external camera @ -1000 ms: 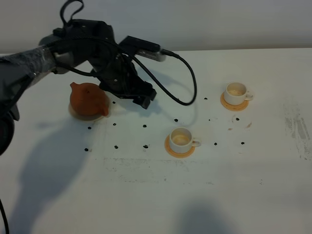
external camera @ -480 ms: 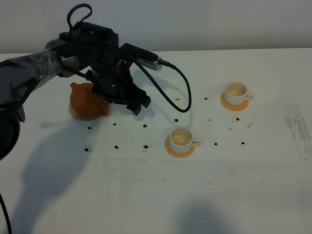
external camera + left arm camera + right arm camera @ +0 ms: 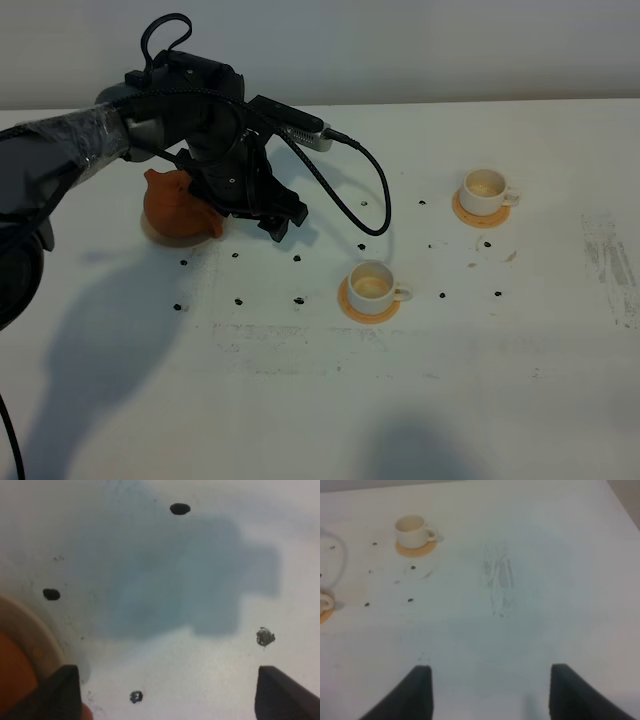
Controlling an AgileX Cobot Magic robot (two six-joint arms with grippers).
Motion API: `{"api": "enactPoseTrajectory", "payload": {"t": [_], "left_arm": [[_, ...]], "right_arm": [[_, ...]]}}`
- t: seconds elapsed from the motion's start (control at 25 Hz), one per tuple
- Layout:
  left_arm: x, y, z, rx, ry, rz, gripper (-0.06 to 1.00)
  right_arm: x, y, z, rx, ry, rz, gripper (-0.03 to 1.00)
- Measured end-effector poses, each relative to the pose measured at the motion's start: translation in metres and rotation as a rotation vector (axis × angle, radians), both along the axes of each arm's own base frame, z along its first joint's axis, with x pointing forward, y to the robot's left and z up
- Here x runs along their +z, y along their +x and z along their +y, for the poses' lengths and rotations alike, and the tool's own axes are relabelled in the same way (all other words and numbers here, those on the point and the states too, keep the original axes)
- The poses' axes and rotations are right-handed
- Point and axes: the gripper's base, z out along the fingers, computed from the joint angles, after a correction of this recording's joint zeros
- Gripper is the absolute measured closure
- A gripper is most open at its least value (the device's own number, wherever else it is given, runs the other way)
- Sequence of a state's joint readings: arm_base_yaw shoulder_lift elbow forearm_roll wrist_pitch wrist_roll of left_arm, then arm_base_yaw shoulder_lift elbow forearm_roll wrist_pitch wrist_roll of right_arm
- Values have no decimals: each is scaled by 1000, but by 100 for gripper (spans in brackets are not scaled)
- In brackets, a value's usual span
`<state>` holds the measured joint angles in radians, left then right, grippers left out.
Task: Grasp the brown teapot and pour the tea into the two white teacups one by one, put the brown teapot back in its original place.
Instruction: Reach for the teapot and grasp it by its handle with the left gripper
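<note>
The brown teapot (image 3: pixel 178 205) sits on its cream plate (image 3: pixel 160 236) at the left of the table. My left gripper (image 3: pixel 280 220) is open and empty, low over the table just right of the teapot. The left wrist view shows its fingertips (image 3: pixel 62 687) wide apart, with the plate rim (image 3: pixel 35 640) and a bit of the teapot (image 3: pixel 12 675) at the edge. One white teacup (image 3: pixel 373 284) stands in the middle and the other (image 3: pixel 486 187) at the back right, each on an orange-tan coaster. My right gripper (image 3: pixel 487 690) is open over bare table; the far teacup (image 3: pixel 412 529) shows in its view.
Small black dots (image 3: pixel 297 258) mark the white table around the teapot and cups. A scuffed patch (image 3: pixel 610 260) lies at the right edge. The left arm's black cable (image 3: pixel 370 190) loops over the table between the teapot and the cups.
The left gripper has drawn back leftward and lower, closer to the teapot. The teapot, the cups and the right arm have not moved.
</note>
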<state>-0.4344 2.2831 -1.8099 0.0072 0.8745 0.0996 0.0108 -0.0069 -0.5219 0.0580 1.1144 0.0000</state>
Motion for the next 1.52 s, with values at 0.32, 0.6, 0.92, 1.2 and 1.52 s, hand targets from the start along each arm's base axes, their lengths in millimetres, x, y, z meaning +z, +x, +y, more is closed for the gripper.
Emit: {"api": "enactPoseTrajectory", "payload": {"t": [0.32,0.6,0.92,1.2,1.52], "left_arm": [[0,1,-1,-12,-10,-12,27],[36,4,-7,-18,-86,-161,27],[11,-23,3,5,-119,-145,27],[12,-21,8,-2,-108,-183,27],[0,-18,13,6,-85,-163,27]], "right_arm": [[0,0,0,0,0,0,47],[0,0,0,0,0,0,47],[0,0,0,0,0,0,47],[0,0,0,0,0,0,47],[0,0,0,0,0,0,47]]}}
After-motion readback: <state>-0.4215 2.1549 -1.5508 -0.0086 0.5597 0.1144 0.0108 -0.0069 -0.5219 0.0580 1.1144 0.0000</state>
